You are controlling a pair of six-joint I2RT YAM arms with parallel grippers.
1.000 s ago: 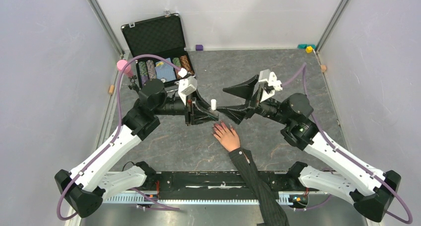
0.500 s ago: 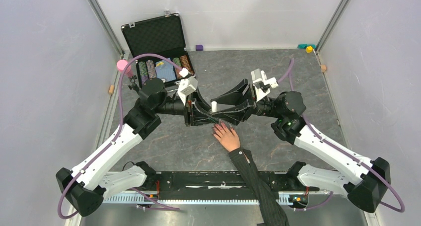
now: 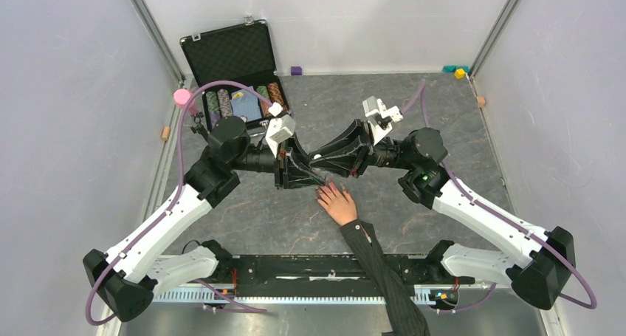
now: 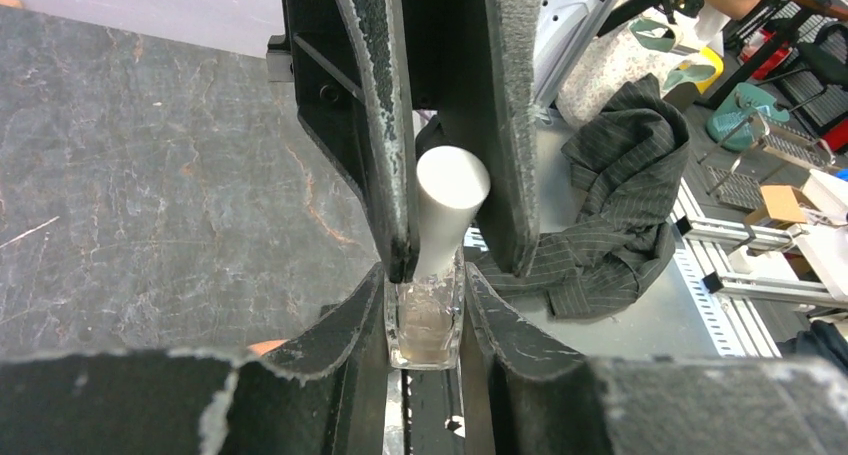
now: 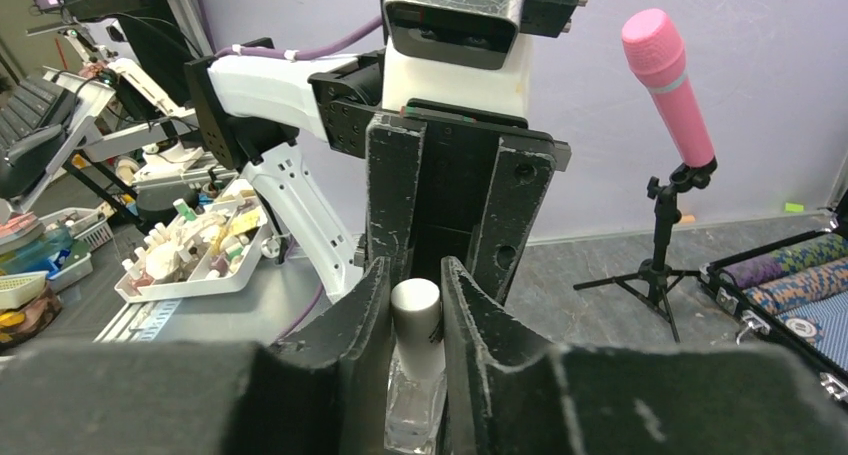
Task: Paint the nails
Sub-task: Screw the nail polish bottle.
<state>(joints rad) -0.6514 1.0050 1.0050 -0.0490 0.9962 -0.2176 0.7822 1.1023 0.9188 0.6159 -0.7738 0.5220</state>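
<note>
- The left claw point(image 4: 426, 293) is narrowed onto the small clear glass bottle point(image 4: 424, 327), its rough black pads pressed against the flat, square-shouldered sides.
- The right claw point(image 5: 415, 287) meets it head-on and grips the bottle's smooth white cap point(image 5: 416, 313), a matte round cylinder rising from the glass.
- The fingers of both claws are scuffed black plastic, worn grey along the edges.
- The nails point(image 3: 325, 187) are tiny, glossy and reddish-pink. They tip a pale hand point(image 3: 339, 203) lying flat, palm down, on the desk point(image 3: 435, 100), just on the near side of the two claws. I cannot tell whether they touch the claws.
- A dark pinstriped sleeve point(image 3: 378, 266) runs from the hand back to the near edge.
- The desk is dark grey with a veined, stone-like face.
</note>
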